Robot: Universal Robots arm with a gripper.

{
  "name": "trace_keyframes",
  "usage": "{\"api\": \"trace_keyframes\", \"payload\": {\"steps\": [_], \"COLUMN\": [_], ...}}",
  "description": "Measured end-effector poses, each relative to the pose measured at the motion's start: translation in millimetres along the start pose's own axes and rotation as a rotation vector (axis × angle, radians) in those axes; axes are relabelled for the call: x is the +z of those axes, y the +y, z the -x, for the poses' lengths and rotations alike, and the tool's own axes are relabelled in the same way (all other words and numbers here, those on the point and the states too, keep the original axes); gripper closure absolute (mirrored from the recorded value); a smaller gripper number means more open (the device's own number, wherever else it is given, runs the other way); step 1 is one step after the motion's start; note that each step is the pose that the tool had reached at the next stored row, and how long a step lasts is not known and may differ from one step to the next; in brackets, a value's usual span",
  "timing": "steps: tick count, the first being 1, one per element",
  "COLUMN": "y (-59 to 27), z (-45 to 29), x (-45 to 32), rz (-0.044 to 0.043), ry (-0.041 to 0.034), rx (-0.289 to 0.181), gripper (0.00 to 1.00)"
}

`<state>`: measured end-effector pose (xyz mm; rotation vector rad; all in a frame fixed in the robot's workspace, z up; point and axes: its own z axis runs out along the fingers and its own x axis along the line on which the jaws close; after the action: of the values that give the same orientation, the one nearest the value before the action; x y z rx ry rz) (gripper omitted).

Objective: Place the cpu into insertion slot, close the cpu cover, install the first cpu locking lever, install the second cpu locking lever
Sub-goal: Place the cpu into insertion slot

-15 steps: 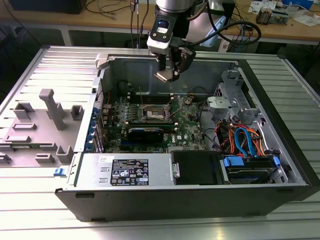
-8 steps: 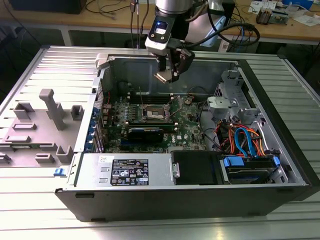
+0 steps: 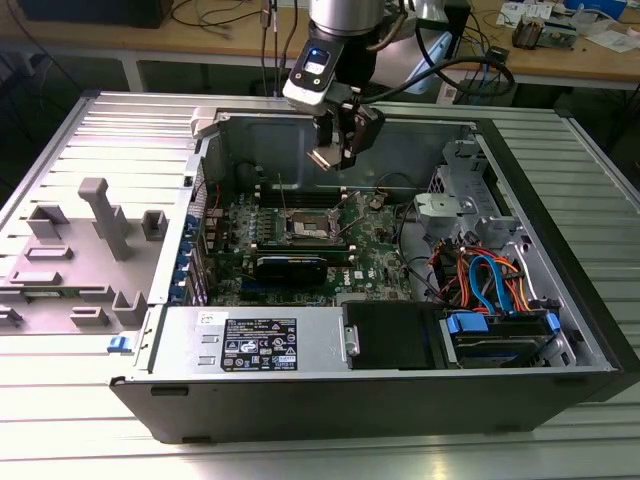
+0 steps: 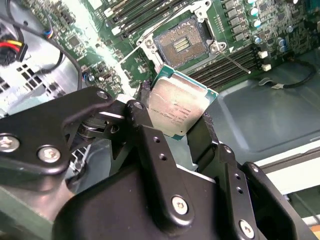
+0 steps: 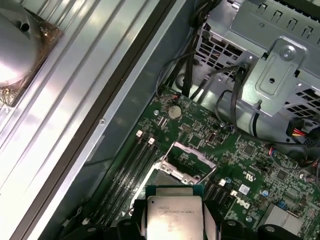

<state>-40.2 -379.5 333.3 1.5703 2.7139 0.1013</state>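
**A:** What do the jaws have at this moment?

**B:** They are closed on the cpu (image 4: 182, 107) and grip it by two opposite edges. Its grey face shows in both wrist views. In the exterior view it hangs in the upper middle of the frame, above the board, and touches nothing.

**A:** How far along is the task, then?

**B:** At the first step, I judge. The insertion slot (image 4: 181, 44) is bare, with its dark centre uncovered, and in the exterior view it lies a little lower in the frame than the cpu. The cpu cover (image 5: 194, 156) seems to stand open, and the locking levers (image 4: 235, 61) stick out free. So placing, closing and both levers are left to do.

**A:** And what is around it?

**B:** Memory slots (image 3: 262, 228) lie just beside the slot. A black card (image 3: 290, 268) is lower in the frame. Orange and blue cables (image 3: 480, 275) are at the exterior view's right, well away from the slot. The open cover and the levers stand nearest to the way down.
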Motion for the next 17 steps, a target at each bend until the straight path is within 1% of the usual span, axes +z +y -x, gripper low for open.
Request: {"api": "trace_keyframes", "payload": {"steps": [5, 8, 12, 14, 15, 17], "y": [-0.3, -0.5, -0.7, -0.9, -1.0, -1.1], "z": [0.2, 0.3, 0.5, 0.5, 0.5, 0.6], "x": [5.9, 9.0, 12.9, 15.5, 16.5, 19.8], "rz": [-0.0129, -0.0181, -0.0214, -0.0240, -0.0253, -0.0308], "ry": [0.0028, 0.0036, -0.0016, -0.0038, -0.0042, -0.0031], "rx": [0.082, 0.123, 0.141, 0.162, 0.171, 0.206], "gripper": [0.46, 0.46, 0.46, 0.46, 0.46, 0.46]}}
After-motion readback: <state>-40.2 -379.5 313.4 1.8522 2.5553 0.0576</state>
